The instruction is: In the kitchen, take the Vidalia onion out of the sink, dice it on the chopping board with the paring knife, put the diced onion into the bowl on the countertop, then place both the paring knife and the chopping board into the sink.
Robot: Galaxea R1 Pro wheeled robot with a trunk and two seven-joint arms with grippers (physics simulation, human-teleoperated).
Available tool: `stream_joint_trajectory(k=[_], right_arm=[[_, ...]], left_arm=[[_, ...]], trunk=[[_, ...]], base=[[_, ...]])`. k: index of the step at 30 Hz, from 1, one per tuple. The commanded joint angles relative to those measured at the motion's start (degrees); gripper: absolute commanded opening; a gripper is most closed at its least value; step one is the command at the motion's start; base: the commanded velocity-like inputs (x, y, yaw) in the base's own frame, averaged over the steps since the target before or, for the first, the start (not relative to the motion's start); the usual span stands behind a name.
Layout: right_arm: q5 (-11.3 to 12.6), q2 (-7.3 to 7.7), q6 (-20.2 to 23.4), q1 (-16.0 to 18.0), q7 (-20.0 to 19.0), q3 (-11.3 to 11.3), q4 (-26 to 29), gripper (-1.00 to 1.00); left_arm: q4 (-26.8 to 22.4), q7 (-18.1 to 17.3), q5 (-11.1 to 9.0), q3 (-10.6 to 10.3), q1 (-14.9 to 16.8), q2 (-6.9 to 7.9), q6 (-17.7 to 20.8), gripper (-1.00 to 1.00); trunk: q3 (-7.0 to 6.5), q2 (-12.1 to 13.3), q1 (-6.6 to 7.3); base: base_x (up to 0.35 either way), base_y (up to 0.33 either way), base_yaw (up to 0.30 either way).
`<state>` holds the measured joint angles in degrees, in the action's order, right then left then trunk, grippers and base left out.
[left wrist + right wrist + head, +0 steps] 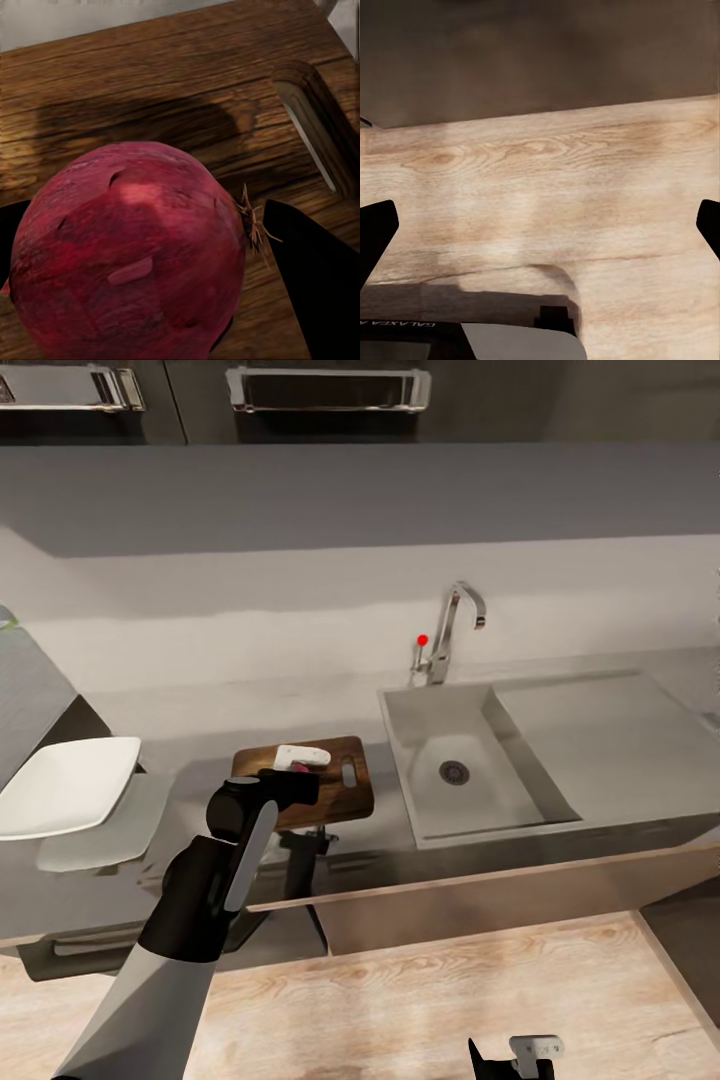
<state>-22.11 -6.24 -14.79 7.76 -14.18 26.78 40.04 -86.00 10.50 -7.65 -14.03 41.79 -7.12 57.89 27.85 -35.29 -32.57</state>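
The robot's left arm [215, 865] pairs a pale grey forearm shell with glossy black joint housings and a white wrist module, while the right gripper [515, 1057] shows black fingers [376, 229] beneath a small white block.

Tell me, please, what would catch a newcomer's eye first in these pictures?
First, the red Vidalia onion, close up between the left gripper's fingers, just above the brown chopping board. In the head view, that board lies on the countertop left of the grey sink, with the white bowl further left.
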Motion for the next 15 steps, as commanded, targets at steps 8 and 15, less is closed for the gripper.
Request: stream_joint_trajectory(k=[8, 15], right_arm=[[-0.47, -0.09, -0.24, 0.06, -0.44, 0.55, 0.04, 1.00], [-0.48, -0.09, -0.24, 0.06, -0.45, 0.50, 0.04, 1.00]], left_arm=[[-0.10, 0.57, -0.59, -0.04, 0.04, 0.01, 0.21, -1.00], [-0.15, 0.57, -0.55, -0.04, 0.04, 0.03, 0.21, -1.00]], trunk=[[-0.16, -0.06, -0.02], [-0.16, -0.06, -0.02]], base=[[0.000, 0.000, -0.013], [0.000, 0.000, 0.000]])
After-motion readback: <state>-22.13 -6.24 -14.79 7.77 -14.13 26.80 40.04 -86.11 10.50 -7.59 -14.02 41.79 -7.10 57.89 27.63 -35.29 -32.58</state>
